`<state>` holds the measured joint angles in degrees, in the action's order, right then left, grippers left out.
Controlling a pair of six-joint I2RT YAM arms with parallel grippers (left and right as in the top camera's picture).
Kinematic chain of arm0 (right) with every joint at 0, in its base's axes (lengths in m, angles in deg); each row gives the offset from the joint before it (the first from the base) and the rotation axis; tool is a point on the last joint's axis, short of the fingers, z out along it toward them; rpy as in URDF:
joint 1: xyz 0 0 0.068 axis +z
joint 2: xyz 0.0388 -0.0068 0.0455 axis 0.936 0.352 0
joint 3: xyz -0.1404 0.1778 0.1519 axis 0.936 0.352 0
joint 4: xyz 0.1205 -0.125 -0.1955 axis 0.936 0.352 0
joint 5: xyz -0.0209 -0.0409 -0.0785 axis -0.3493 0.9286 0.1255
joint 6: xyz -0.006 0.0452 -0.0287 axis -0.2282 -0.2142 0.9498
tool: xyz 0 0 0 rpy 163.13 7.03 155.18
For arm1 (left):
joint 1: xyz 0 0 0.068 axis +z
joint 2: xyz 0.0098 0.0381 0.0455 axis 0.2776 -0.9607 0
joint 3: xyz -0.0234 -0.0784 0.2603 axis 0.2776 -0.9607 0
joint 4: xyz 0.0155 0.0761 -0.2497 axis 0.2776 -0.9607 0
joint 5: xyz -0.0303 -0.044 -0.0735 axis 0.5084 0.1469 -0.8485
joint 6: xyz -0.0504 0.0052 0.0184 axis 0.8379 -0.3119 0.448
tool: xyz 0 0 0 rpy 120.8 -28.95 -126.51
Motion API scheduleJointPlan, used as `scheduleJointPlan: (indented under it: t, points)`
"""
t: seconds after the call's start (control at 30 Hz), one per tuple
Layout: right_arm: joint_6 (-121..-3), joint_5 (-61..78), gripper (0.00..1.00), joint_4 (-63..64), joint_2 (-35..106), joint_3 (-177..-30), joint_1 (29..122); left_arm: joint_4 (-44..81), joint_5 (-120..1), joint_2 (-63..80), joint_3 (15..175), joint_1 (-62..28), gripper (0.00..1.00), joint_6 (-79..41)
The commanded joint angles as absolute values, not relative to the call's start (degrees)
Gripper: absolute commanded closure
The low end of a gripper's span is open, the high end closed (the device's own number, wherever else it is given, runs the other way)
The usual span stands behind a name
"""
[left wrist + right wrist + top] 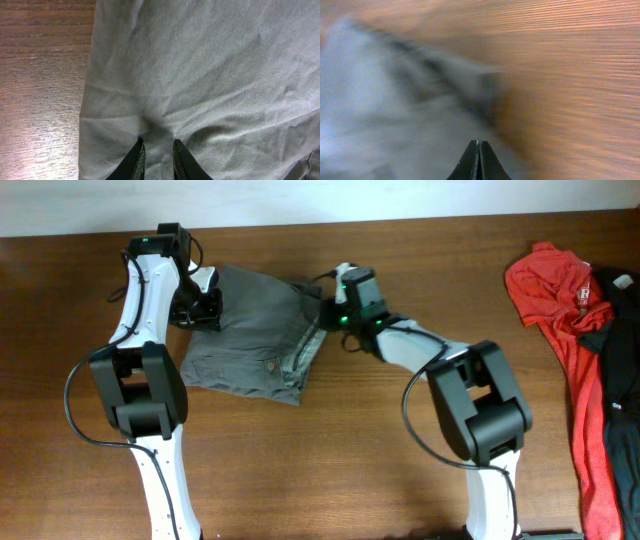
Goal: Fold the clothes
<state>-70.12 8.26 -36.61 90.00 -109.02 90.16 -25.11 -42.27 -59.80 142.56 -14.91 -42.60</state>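
Overhead view: the shorts (250,330) lie flat in a folded, roughly four-sided heap on the table (330,460), toward 11 o'clock from its centre. A paler lining strip shows along their 4 o'clock edge.

The left gripper (157,161) sits at the shorts' 10 o'clock corner. Its fingers stand only narrowly apart, with the cloth lying unheld below them and creases running out from that spot.

The right gripper (479,161) is at the shorts' 2 o'clock edge. Its fingertips are pressed fully together and we see nothing between them. Its wrist view is badly blurred, showing grey cloth toward 9 o'clock and bare wood toward 3 o'clock.

A red garment (560,300) lies well apart at the table's 3 o'clock edge.
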Motion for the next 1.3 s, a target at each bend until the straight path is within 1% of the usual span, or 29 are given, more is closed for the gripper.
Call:
scheduleJointPlan:
  t: [0.0,0.1,0.13,0.2,0.23,0.3,0.37,0.47,0.6,0.67,0.77,0.8,0.87,0.93,0.97,1.03,1.1,1.13,1.17,1.27]
  points:
    - [-71.4,10.3,0.96,-34.1,89.9,-109.1,85.1,-26.0,-43.1,-60.5,142.4,-14.8,0.79,-43.7]
    - [-70.9,7.1,0.96,-27.0,88.3,-109.2,81.7,-27.8,-43.1,-60.5,142.4,-14.8,0.79,-43.7]
    - [-69.6,4.7,0.96,-24.4,87.0,-109.1,80.6,-28.3,-43.1,-60.5,142.4,-14.8,0.77,-43.7]
    - [-65.3,-2.0,0.96,-21.3,83.7,-109.2,79.8,-28.8,-42.6,-60.4,142.4,-14.7,0.76,-44.4]
    - [-61.2,-8.4,0.96,-19.1,80.4,-109.2,80.0,-28.8,-42.6,-60.1,142.4,-14.6,0.76,-44.6]
    - [-58.6,-14.2,0.96,-16.0,76.3,-109.2,81.4,-28.7,-42.7,-59.8,142.4,-14.4,0.76,-44.5]
    - [-58.4,-16.7,0.96,-12.8,73.3,-109.1,83.4,-28.5,-42.9,-59.5,142.4,-14.4,0.76,-44.5]
    - [-56.1,-20.3,0.96,-10.3,71.0,-109.1,88.8,-28.5,-42.9,-59.2,142.5,-14.4,0.76,-44.5]
    - [-56.1,-20.3,0.96,-10.8,73.0,-109.1,95.4,-28.8,-42.7,-59.2,142.4,-14.4,0.73,-44.6]
    - [-56.9,-19.0,0.96,-11.9,76.4,-109.1,99.3,-28.6,-42.7,-59.2,142.4,-14.5,0.71,-44.5]
    - [-60.2,-14.6,0.96,-13.7,81.5,-109.1,102.2,-28.7,-42.9,-59.2,142.4,-14.5,0.7,-44.5]
    - [-63.3,-12.3,0.96,-14.8,84.7,-109.1,102.9,-29.0,-42.9,-59.2,142.4,-14.5,0.69,-44.5]
    - [-65.5,-11.4,0.96,-14.8,87.3,-109.1,102.6,-29.5,-42.9,-59.2,142.4,-14.6,0.69,-44.5]
    - [-68.5,-9.9,0.96,-12.2,88.6,-109.1,101.5,-29.8,-42.9,-59.2,142.4,-14.6,0.69,-44.5]
    - [-72.8,-8.0,0.96,-8.6,88.8,-109.1,100.5,-29.8,-42.9,-59.2,142.4,-14.6,0.69,-44.5]
    - [-77.6,-6.5,0.96,-2.8,88.6,-109.1,98.8,-29.8,-42.9,-59.2,142.4,-14.6,0.69,-44.5]
    - [-78.7,-6.5,0.96,1.9,88.4,-109.1,97.0,-30.0,-42.9,-59.2,142.4,-14.6,0.69,-44.5]
    - [-78.7,-6.4,0.96,7.2,88.2,-109.1,95.2,-30.0,-43.0,-59.2,142.4,-14.6,0.69,-44.5]
    - [-78.7,-6.2,0.96,9.6,88.1,-109.1,94.5,-30.0,-43.0,-59.2,142.4,-14.6,0.69,-44.5]
    - [-76.4,-5.8,0.96,12.8,87.6,-109.1,93.7,-30.1,-43.0,-59.2,142.4,-14.6,0.69,-44.6]
